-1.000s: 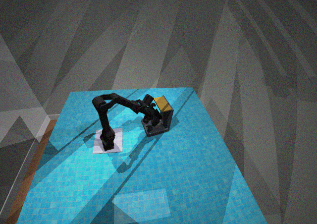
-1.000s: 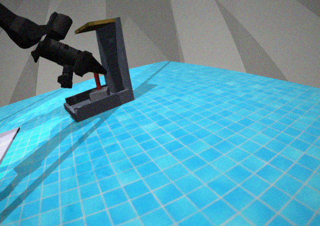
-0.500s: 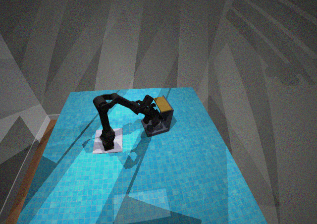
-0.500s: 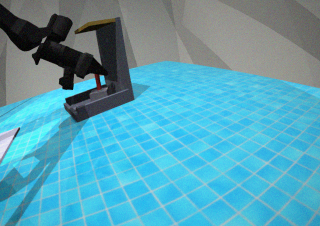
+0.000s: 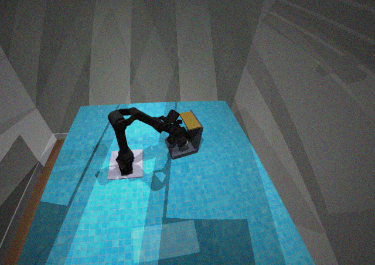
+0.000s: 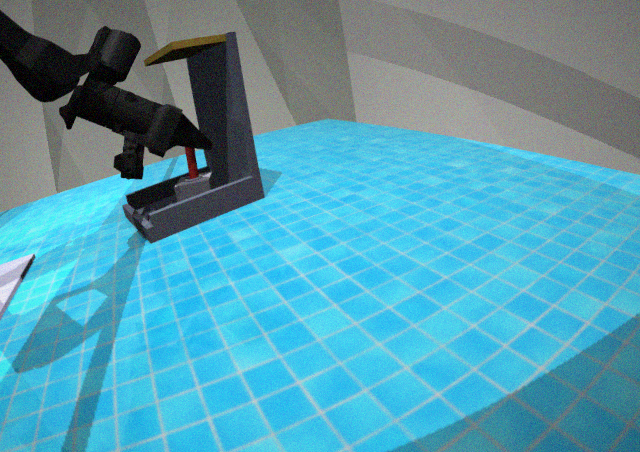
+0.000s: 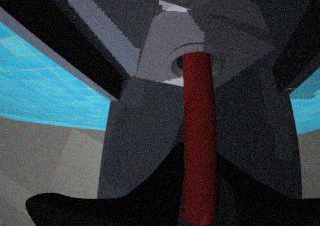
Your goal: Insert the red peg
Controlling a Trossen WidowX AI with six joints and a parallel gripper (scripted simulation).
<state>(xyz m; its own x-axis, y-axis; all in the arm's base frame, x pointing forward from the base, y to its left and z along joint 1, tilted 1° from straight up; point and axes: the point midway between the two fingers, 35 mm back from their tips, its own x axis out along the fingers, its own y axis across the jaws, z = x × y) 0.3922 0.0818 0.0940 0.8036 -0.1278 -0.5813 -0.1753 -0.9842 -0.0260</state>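
The red peg (image 6: 191, 163) (image 7: 199, 111) is upright, gripped near its top. My gripper (image 6: 200, 145) (image 7: 190, 149) is shut on it, inside the box (image 5: 185, 155) (image 6: 206, 205) and below the yellow roof (image 5: 190, 119) (image 6: 188, 45). The peg's lower end is at the top of the grey block (image 6: 187, 189) (image 7: 159, 48). In the wrist view it covers most of the hole, with a dark sliver of the hole showing on its left. Whether the tip is just over the hole or slightly in it, I cannot tell. The arm hides the peg in the top view.
The box's tall back wall (image 6: 210, 101) (image 7: 142, 146) stands just beyond the fingers. Low side walls flank the block. The arm's wrist joint (image 5: 173, 115) (image 6: 114, 53) is outside the roof's front edge, close to it. The arm's base stands on a pale plate (image 5: 138, 162).
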